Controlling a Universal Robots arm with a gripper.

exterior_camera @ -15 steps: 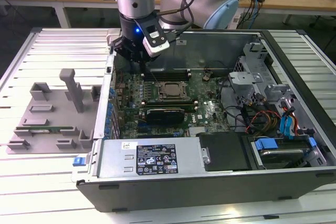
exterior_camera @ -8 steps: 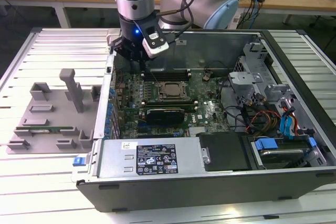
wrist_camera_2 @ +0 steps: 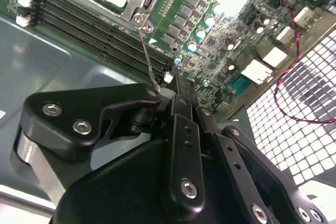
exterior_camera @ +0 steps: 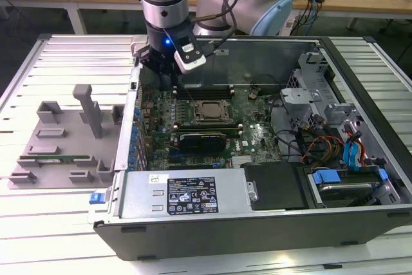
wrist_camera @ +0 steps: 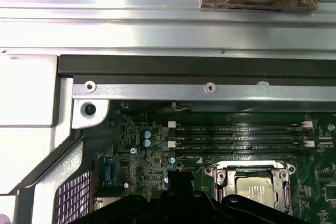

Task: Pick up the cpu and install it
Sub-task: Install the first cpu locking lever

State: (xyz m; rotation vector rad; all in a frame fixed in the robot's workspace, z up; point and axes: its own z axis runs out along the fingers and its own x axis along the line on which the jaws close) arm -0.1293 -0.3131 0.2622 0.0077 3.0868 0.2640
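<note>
In the open PC case (exterior_camera: 225, 231): cpu (wrist_camera: 256, 191) in its socket (wrist_camera: 219, 176), claw (wrist_camera: 181, 176) pinched together beside it; printed label (exterior_camera: 192, 195) on power supply (exterior_camera: 138, 192).

Bright, even overhead light in the exterior view, and the ribbed table (exterior_camera: 58, 62) glares pale while the case (exterior_camera: 360, 159) interior sits in soft shadow. A blue light (exterior_camera: 167, 42) glows on the arm. In the second wrist view the perforated panel (wrist_camera_2: 299, 103) blows out white, and the gripper (wrist_camera_2: 176, 85) looms dark and soft. In the first wrist view the motherboard (wrist_camera: 136, 150) lies dim under the rim.
</note>
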